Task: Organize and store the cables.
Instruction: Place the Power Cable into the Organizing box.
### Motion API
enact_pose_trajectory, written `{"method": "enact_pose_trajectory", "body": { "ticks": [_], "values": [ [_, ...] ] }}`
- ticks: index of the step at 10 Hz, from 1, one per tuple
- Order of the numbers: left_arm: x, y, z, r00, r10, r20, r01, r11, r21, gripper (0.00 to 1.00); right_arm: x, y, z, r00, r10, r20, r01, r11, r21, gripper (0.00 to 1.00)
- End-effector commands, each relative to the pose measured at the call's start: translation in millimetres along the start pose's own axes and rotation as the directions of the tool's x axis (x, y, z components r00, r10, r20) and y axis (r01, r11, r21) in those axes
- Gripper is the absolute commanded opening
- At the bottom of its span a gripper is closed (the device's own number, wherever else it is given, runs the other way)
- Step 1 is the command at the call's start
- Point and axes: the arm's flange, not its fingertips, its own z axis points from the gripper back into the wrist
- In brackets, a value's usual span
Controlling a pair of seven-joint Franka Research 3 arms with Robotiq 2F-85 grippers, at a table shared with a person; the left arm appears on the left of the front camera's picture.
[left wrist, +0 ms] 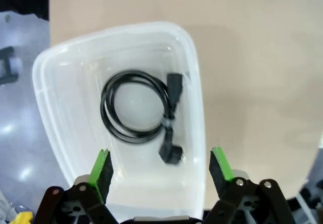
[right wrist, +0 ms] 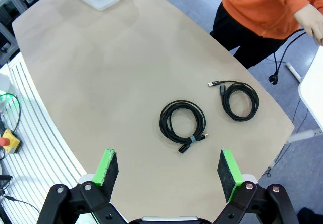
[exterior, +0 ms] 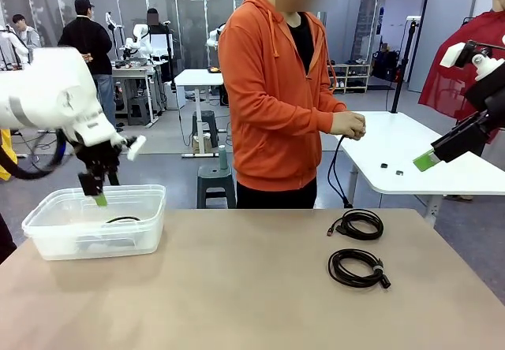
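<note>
Your left gripper (left wrist: pixel 161 166) hangs empty, jaws wide, over the clear plastic bin (left wrist: pixel 194 98) holding one coiled power cable (left wrist: pixel 133 108). Your right gripper (right wrist: pixel 169 168), equally spread and empty, hovers above two coiled cables (right wrist: pixel 182 121) on the table (right wrist: pixel 101 82). Pinch a single strand and the coil may unravel.

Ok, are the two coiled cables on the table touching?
Apart. The right wrist view shows bare table between the nearer coil and the farther coil.
</note>
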Motion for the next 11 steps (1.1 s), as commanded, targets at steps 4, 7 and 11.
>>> {"method": "enact_pose_trajectory", "body": {
  "ticks": [4, 7, 11],
  "values": [
    [-22.2, -78.6, 97.4, 0.956, 0.289, 0.057, -0.285, 0.956, -0.074, 0.96, -0.3, -0.3, -0.3, 1.000, 0.005, 0.000, -0.005, 1.000, 0.004, 1.00],
    [1.8, -155.3, 120.6, 0.833, 0.529, 0.166, -0.536, 0.844, -0.002, 0.96, -0.3, -0.3, -0.3, 1.000, 0.005, 0.000, -0.005, 1.000, 0.004, 1.00],
    [44.3, -206.9, 115.8, 0.755, 0.628, 0.186, -0.645, 0.763, 0.044, 0.96, -0.3, -0.3, -0.3, 1.000, 0.005, 0.000, -0.005, 1.000, 0.004, 1.00]
  ]
}}
